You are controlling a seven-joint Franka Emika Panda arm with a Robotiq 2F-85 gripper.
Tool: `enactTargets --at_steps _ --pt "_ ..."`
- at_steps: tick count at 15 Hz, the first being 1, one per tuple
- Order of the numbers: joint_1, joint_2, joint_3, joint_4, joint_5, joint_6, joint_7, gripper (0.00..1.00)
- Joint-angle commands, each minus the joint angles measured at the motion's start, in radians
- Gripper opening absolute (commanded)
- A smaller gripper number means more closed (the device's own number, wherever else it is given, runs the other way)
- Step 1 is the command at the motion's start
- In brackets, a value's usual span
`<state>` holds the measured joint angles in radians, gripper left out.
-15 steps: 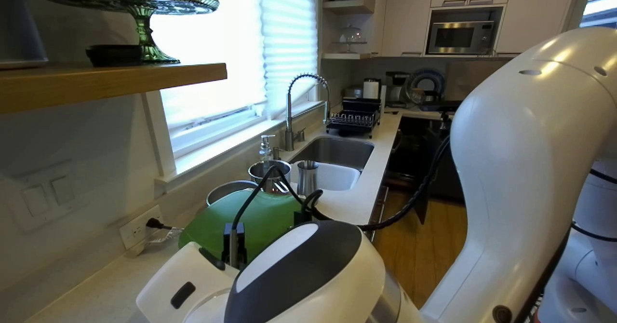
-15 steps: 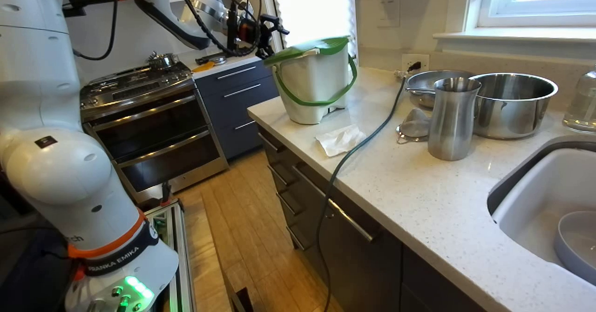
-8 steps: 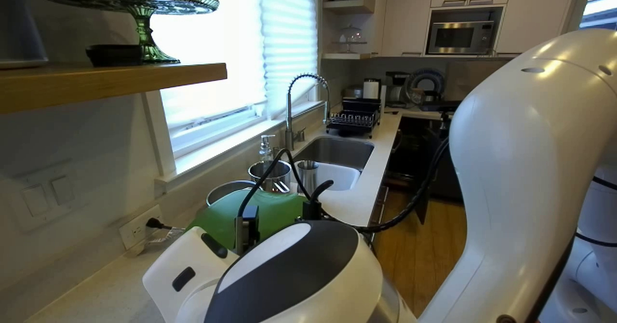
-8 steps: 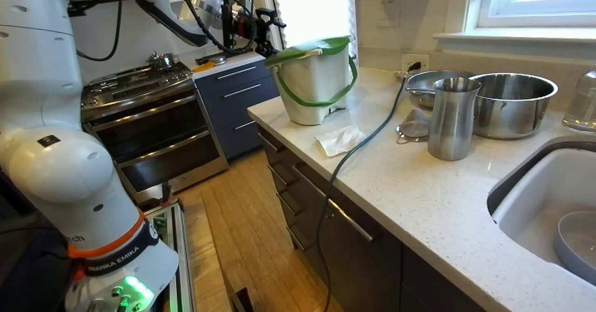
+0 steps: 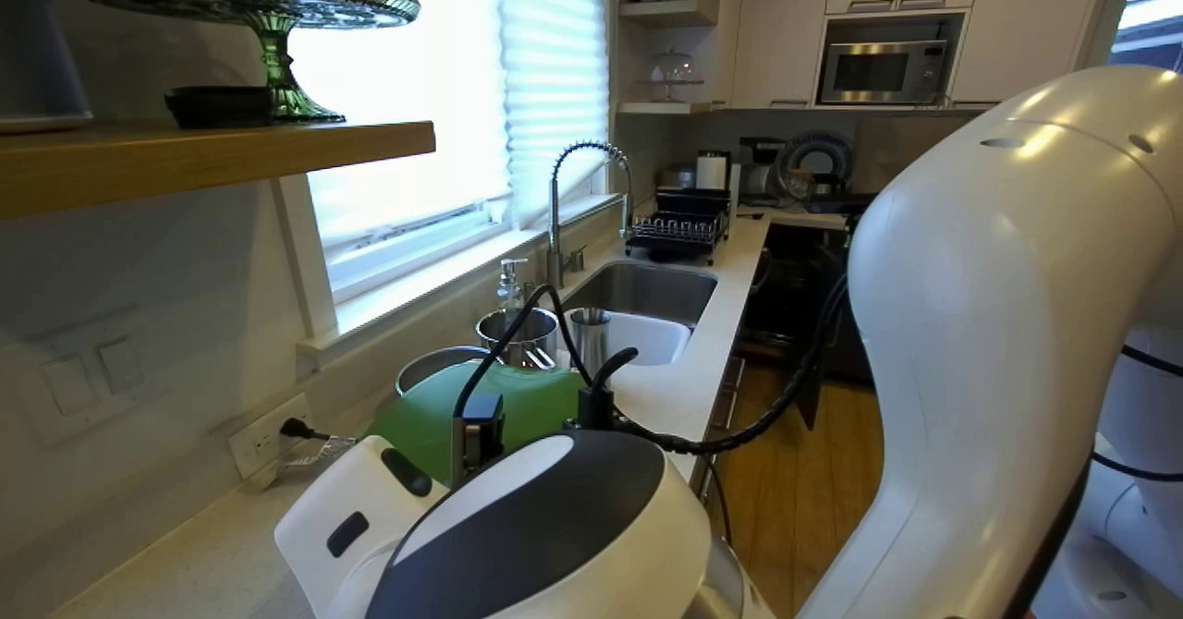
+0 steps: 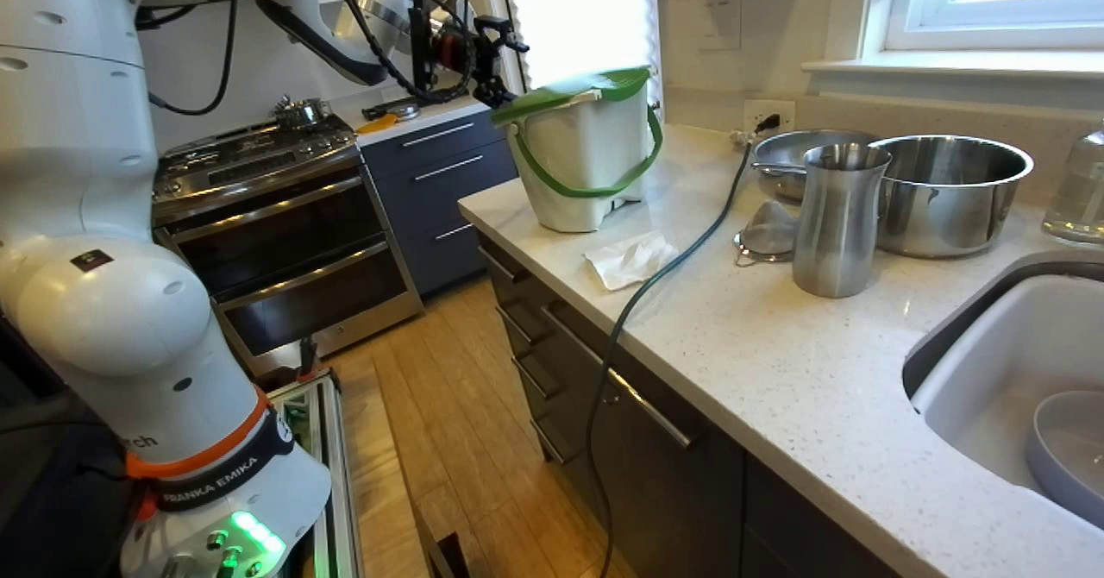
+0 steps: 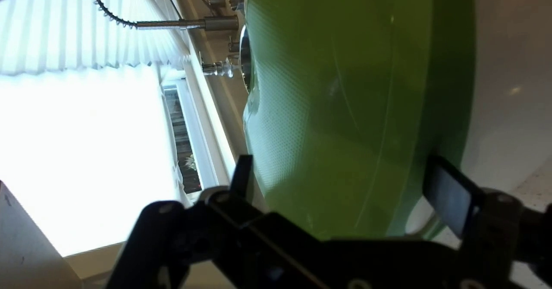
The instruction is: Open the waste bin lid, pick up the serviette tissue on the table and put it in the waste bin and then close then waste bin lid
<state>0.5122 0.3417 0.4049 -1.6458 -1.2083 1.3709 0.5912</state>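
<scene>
Wrist view: we see the black tool (image 7: 338,168) with its fingers (image 7: 448,194) spread wide and released; the glossy green lid (image 7: 336,108) shows beyond and between them, though we cannot tell whether either finger touches its rim; in an exterior view, we find the cream-white waste bin (image 6: 573,160) upright at the end of the pale surface (image 6: 759,371), the lid resting on top; the crumpled white tissue (image 6: 631,260) lies on that surface just beside the bin, with a dark cable (image 6: 690,255) running past it; farther along, a tall steel cup (image 6: 837,233) stands near a steel pot (image 6: 953,207).
</scene>
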Motion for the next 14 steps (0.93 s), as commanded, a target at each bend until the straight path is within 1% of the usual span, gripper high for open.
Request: enactTargets --at_steps 1,3,14 --pt "0.024 0.036 -0.008 0.032 0.054 -0.034 -0.018 1.00" --pt "0.028 0.045 -0.010 0.031 0.071 -0.030 -0.018 1.00" --pt "0.026 0.039 -0.036 0.024 0.064 -0.030 -0.017 1.00"
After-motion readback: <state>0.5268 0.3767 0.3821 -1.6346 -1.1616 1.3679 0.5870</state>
